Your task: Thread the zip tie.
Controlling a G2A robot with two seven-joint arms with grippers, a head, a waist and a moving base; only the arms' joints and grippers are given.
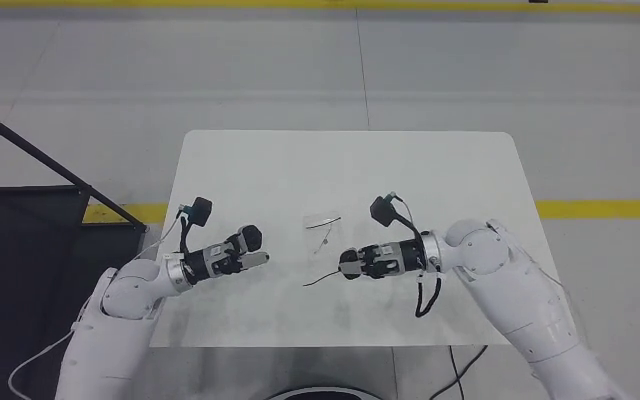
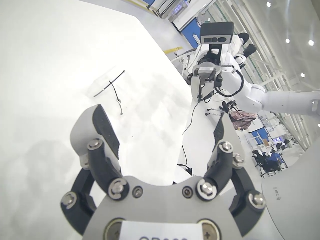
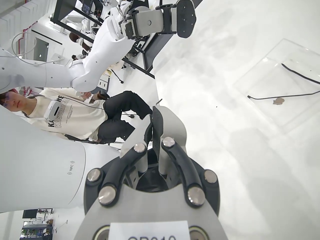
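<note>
1. Nearest the lens, the right gripper (image 1: 345, 264) has its jaws pressed together on a black zip tie (image 1: 320, 277), well above the near half of the white bench (image 1: 420, 170). The strap runs out of the jaws toward the left gripper (image 1: 258, 248) and droops at its free end.
2. Hard to make out: in the right wrist view the closed pads hide nearly all of the held strap, leaving a short sliver past their tips. Whether the drooping end touches the bench cannot be told, nor which end of the tie is clamped.
3. Between the two grippers lies a gap of white bench. The strap's free end points into it and stops short of the left gripper.
4. Across that gap the left gripper's jaws stand wide apart, holding nothing and touching nothing.
5. Past the gap, toward the middle of the bench, a clear plastic bag (image 1: 322, 221) lies flat, apart from both grippers. Two spare ties (image 2: 110, 83) cross each other there; whether they sit on it or inside it cannot be told. A small brown scrap (image 3: 278, 101) lies just beside one of them, and the right wrist view's frame edge cuts off the other.
6. Both grippers sit nearer the bench's near edge than its far one.
</note>
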